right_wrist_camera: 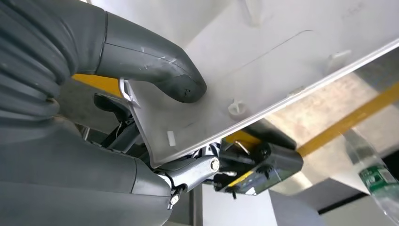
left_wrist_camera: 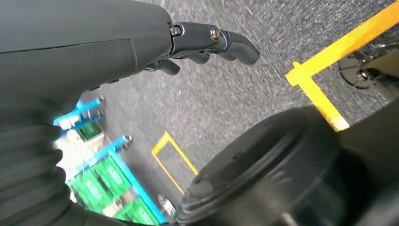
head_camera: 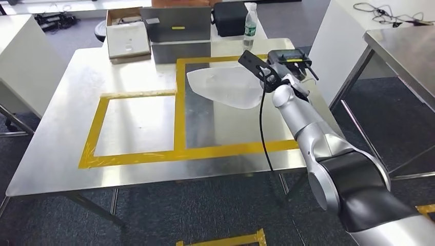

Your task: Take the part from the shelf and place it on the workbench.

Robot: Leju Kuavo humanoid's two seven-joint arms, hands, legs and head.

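**Holding the part over the workbench's right-hand bay**

Gripping the part point(head_camera: 225, 86) at its edge, the right hand point(right_wrist_camera: 155, 127) has its thick thumb point(right_wrist_camera: 160, 75) pressed on the pale upper face while the darker fingers point(right_wrist_camera: 188, 172) clamp from beneath, as the right wrist view shows plainly. In the head view the hand itself is largely hidden behind the wrist bracket; the silver right arm point(head_camera: 318, 138) reaches in from five o'clock toward the table's far right.

The part is a translucent white moulded panel, broad and flat. It lies over the workbench point(head_camera: 61, 154), above the taller right-hand rectangle of yellow tape point(head_camera: 179, 107), toward that bay's eleven o'clock corner. Its long axis runs roughly from ten o'clock to four o'clock, and the panel extends from the hand toward nine o'clock. I cannot tell whether its underside already touches the steel or sits just above it.

The left hand point(left_wrist_camera: 202, 42) hangs low over grey carpet, fingers loosely curled and holding nothing, so the right hand alone is placed to finish the job.

My judgement: the carry is nearly done, and the coming move is a lowering and release, with the panel settling away from the hand, toward nine o'clock. A black device point(head_camera: 290, 57) sits just beyond the wrist at twelve o'clock, and a water bottle point(head_camera: 250, 23) stands farther back.
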